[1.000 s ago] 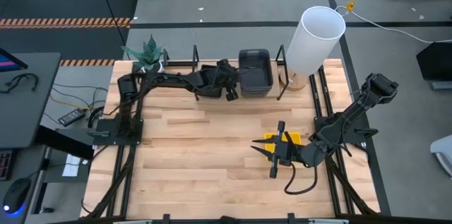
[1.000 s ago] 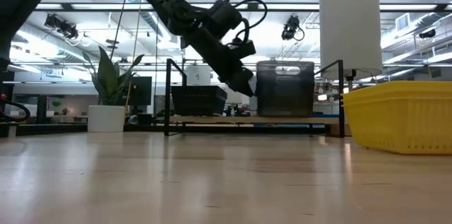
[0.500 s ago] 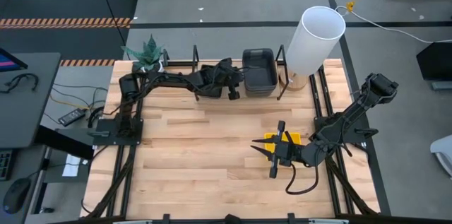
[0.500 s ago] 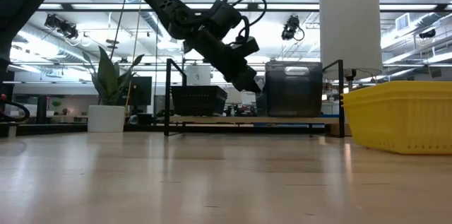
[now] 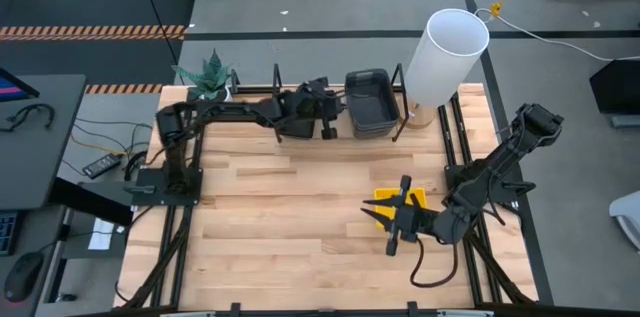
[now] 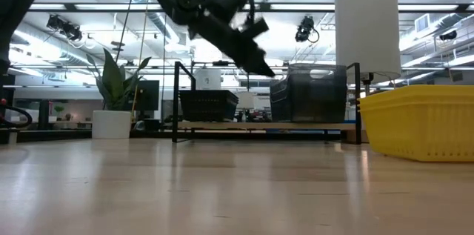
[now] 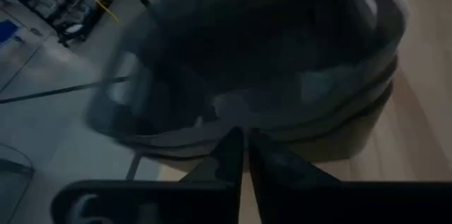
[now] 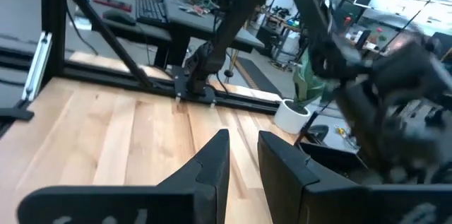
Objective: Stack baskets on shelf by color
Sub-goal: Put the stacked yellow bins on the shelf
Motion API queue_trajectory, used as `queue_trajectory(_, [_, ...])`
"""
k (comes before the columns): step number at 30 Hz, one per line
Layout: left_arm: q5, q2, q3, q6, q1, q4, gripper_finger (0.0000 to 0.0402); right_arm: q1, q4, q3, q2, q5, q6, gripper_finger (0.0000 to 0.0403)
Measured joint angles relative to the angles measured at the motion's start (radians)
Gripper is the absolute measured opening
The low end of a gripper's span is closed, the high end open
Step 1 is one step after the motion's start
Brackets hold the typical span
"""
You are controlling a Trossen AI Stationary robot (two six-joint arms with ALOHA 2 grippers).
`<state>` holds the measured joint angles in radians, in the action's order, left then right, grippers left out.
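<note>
High view: overhead, facing straight down, whole table and both arms.
Low view: tabletop height, level across the boards toward the shelf and room behind.
Left wrist view: very close over the dark grey baskets.
Right wrist view: well above the table, looking across it.
Shared: shelf and grey baskets in high and low views.
</note>
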<state>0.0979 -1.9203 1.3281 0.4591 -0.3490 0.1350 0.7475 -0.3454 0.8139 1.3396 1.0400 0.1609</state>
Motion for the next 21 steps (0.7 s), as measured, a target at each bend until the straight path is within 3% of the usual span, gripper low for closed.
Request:
queue_trajectory(4, [0.006, 0.114, 0.000, 0.000, 0.039, -0.110, 0.0006, 0.001, 0.073, 0.000, 0.000, -0.010, -0.035, 0.0080])
queue_trajectory(7, [0.002, 0.187, 0.002, -0.013, 0.092, -0.223, 0.0011, -0.027, 0.104, 0.000, 0.001, -0.013, -0.050, 0.0080])
queue_trajectory(11, [-0.001, 0.226, 0.000, -0.150, 0.160, -0.440, 0.0023, -0.085, 0.097, 0.000, 0.001, -0.031, -0.068, 0.0080])
queue_trajectory(16, [0.002, 0.229, 0.000, -0.403, 0.244, -0.665, 0.0026, -0.186, 0.074, 0.033, 0.001, -0.146, -0.064, 0.0068])
queue_trajectory(21, [0.003, 0.229, -0.021, -0.426, 0.356, -0.771, 0.0014, -0.260, 0.183, 0.109, 0.000, -0.272, -0.213, 0.0049])
